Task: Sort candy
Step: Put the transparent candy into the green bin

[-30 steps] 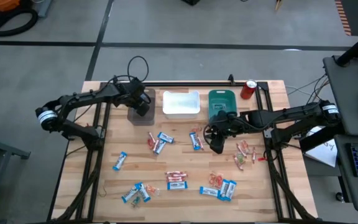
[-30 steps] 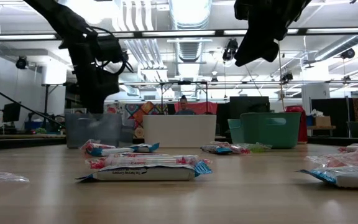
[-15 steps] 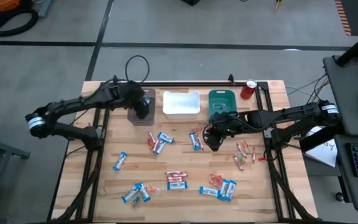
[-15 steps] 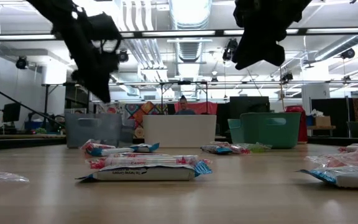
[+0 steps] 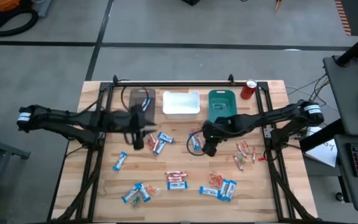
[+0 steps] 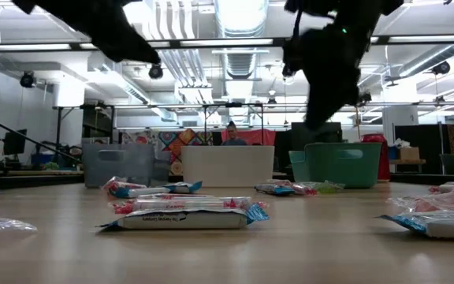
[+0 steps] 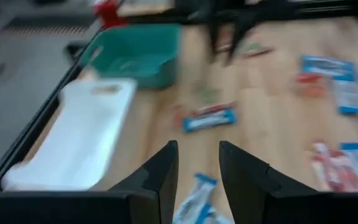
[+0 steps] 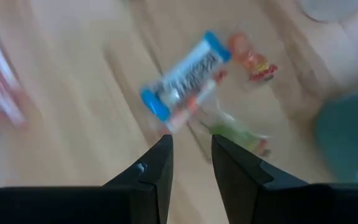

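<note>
Sorting candy, stock as it stands:

Item: table (image 5: pixel 272 205), wooden, with three bins in a row along its far edge: grey bin (image 5: pixel 139 99), white bin (image 5: pixel 180 104), teal bin (image 5: pixel 221 102). A red can (image 5: pixel 248 89) stands just beside the teal bin (not part of the sort).

Item: candy, still loose on the boards and spread across the middle and near half. One blue-and-white bar (image 5: pixel 120 161) lies alone toward the left side; red-and-white bars (image 5: pixel 176 180) lie near the centre; a cluster of small orange-red pieces (image 5: pixel 246 154) lies on the right side. Most of the stock appears unsorted; the grey bin holds one blue-and-white bar, and the white and teal bins look empty.

Item: left gripper (image 7: pixel 196 168), well above the boards in front of the grey bin, fingers a narrow gap apart with nothing between them. A blue-and-white wrapper lies just ahead of the fingers, probably the next pick.

Item: right gripper (image 8: pixel 191 158), over the table's middle in front of the teal bin, fingers likewise parted narrowly and empty. It points down at a blue-and-white bar (image 8: pixel 182 76) lying with small orange-red pieces and a greenish wrapper close by, so a clean single pick will need care.
</note>
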Motion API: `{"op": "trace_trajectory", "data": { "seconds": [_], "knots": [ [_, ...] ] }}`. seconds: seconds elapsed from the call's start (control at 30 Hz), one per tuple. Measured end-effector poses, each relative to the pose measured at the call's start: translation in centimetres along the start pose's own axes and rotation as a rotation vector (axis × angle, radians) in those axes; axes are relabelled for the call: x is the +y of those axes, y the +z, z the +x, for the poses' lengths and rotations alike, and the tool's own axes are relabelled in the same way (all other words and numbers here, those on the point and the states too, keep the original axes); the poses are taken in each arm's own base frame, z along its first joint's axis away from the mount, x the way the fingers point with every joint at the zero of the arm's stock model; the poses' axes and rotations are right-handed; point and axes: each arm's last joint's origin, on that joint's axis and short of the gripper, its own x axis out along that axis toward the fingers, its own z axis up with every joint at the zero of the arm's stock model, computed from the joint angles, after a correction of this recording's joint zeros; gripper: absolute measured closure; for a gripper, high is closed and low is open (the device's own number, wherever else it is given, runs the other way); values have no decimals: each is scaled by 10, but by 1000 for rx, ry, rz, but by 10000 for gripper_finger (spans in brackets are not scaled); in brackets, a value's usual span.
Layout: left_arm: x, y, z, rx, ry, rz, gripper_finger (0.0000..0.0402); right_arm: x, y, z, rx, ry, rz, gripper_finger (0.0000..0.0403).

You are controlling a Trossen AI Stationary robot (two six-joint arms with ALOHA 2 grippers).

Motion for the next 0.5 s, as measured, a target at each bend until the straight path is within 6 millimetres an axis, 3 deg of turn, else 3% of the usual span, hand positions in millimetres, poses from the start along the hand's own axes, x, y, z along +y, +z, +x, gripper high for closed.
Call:
{"op": "trace_trajectory", "data": {
  "seconds": [0.1, 0.17, 0.5],
  "knots": [
    [-14, 1, -4, -58, -60, 58, 301, 2, -10, 11, 125, -55, -328, 300],
    [-19, 3, -6, -87, -83, 67, 301, 2, -13, 18, 162, -94, -439, 300],
    [-23, 1, -3, -66, -95, 78, 301, 4, -12, 46, 208, -135, -538, 300]
  ]
}}
